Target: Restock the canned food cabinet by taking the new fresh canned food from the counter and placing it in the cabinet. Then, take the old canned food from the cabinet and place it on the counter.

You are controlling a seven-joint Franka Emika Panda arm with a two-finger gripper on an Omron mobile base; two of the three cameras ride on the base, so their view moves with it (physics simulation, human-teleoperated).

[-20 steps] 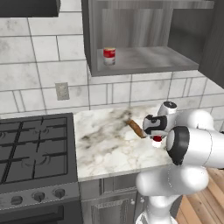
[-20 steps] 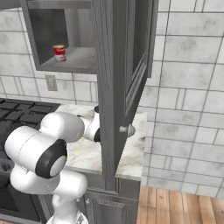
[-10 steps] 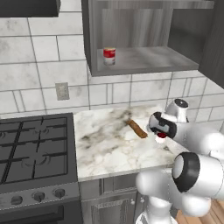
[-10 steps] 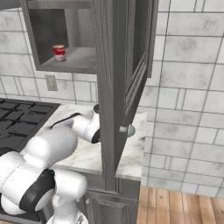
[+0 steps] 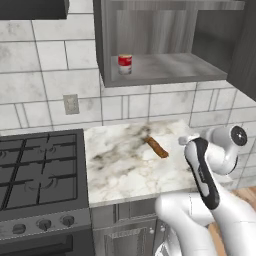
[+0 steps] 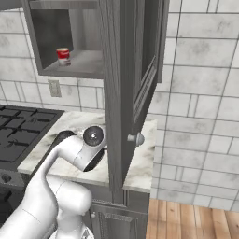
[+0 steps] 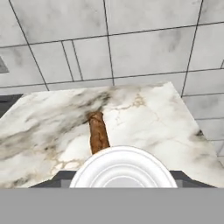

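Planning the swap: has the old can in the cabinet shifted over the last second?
No. The old can stands at the same spot on the cabinet shelf, near the left wall, as before.

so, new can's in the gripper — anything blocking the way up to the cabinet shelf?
Nothing visible. The new fresh canned food is held low over the counter. The cabinet stands open, with the old canned food at the shelf's left.

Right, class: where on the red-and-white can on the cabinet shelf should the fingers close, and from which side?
Probably across the round side wall of the old can, coming in level through the open front of the cabinet: it stands upright and is roofed over.
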